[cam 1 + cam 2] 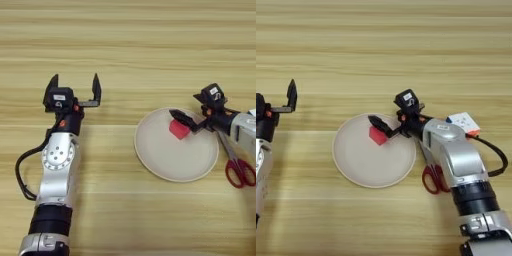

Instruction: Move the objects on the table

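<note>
Centrally, toward the right, the right gripper reached over the plate, its black fingers open over the red cube at the plate's upper part. The cube touched the plate. Scissors lay just right of the plate, and a puzzle cube sat at mid right. At mid left the left gripper stood with fingers spread wide over the table.
</note>
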Action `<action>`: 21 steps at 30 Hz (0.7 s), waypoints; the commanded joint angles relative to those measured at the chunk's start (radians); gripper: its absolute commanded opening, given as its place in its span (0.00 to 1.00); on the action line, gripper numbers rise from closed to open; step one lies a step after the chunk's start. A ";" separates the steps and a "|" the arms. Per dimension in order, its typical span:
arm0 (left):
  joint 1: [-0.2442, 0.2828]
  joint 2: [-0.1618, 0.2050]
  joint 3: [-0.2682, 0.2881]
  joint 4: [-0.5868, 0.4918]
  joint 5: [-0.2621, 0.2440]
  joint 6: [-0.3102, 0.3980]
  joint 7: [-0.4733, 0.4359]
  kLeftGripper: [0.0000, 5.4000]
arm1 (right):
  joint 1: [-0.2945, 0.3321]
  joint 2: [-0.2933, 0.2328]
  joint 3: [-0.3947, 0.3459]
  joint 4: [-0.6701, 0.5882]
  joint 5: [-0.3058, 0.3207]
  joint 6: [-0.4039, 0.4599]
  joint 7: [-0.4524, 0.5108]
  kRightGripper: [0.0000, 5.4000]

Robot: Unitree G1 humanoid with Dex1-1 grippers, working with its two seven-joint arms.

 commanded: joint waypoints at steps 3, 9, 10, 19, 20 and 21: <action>0.000 -0.004 -0.003 -0.001 0.008 -0.006 0.005 1.00 | -0.116 0.014 -0.039 0.189 0.049 0.061 0.048 0.99; 0.004 -0.007 -0.005 -0.005 0.010 -0.006 0.008 1.00 | -0.158 0.014 -0.062 0.255 0.079 0.109 0.079 0.99; 0.004 -0.007 -0.006 -0.005 0.010 -0.006 0.008 1.00 | -0.163 0.012 -0.063 0.262 0.081 0.120 0.081 0.99; 0.004 -0.010 -0.007 -0.003 0.011 -0.008 0.011 1.00 | -0.170 -0.004 -0.061 0.248 0.109 0.193 0.142 0.99; 0.004 -0.010 -0.007 -0.004 0.011 -0.008 0.012 1.00 | -0.170 -0.005 -0.060 0.244 0.111 0.207 0.144 0.99; 0.004 -0.010 -0.007 -0.003 0.011 -0.008 0.012 1.00 | -0.168 -0.007 -0.059 0.241 0.112 0.215 0.148 0.99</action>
